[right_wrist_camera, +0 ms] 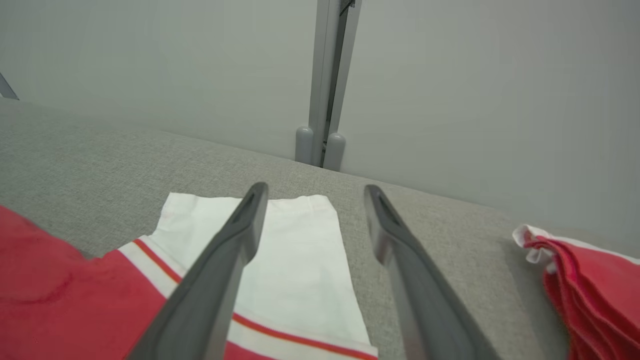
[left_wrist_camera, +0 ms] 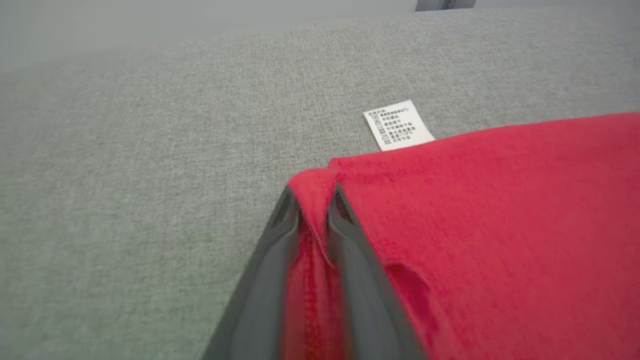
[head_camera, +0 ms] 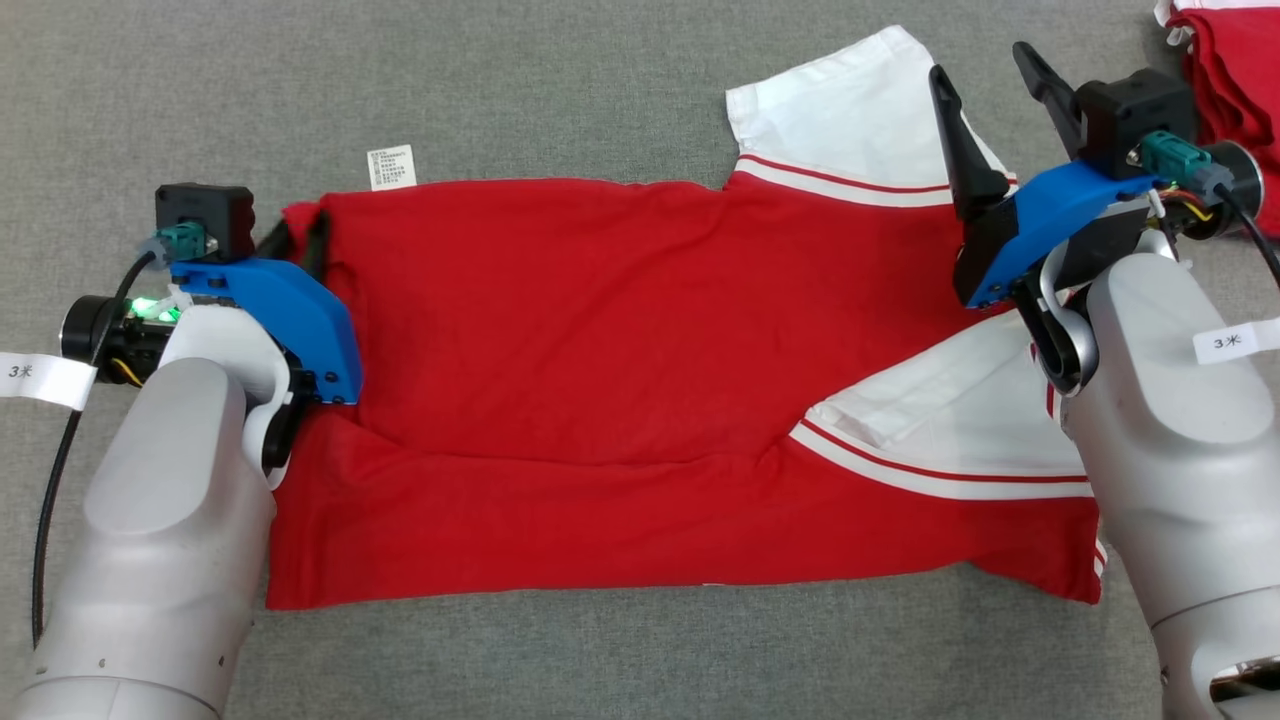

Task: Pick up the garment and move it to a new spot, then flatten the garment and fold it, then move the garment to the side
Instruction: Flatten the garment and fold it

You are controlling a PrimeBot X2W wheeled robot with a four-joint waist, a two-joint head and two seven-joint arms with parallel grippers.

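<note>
The garment (head_camera: pixel 640 380), a red shirt with white sleeves, lies spread across the grey cloth surface, its lower part folded over. At its far left corner my left gripper (head_camera: pixel 300 228) pinches the red hem; in the left wrist view the two dark fingers (left_wrist_camera: pixel 345 235) stand close together with a ridge of the garment (left_wrist_camera: pixel 500 225) squeezed between them. My right gripper (head_camera: pixel 983 65) hangs open above the upper white sleeve (head_camera: pixel 850 110), holding nothing. In the right wrist view its fingers (right_wrist_camera: pixel 235 240) spread wide over that sleeve (right_wrist_camera: pixel 295 260).
A white care label (head_camera: pixel 391 167) pokes out from the garment's far edge, also visible at the label (left_wrist_camera: pixel 398 125) in the left wrist view. A pile of other red clothes (head_camera: pixel 1235 70) sits at the far right corner. A pale wall (right_wrist_camera: pixel 450 100) rises behind the surface.
</note>
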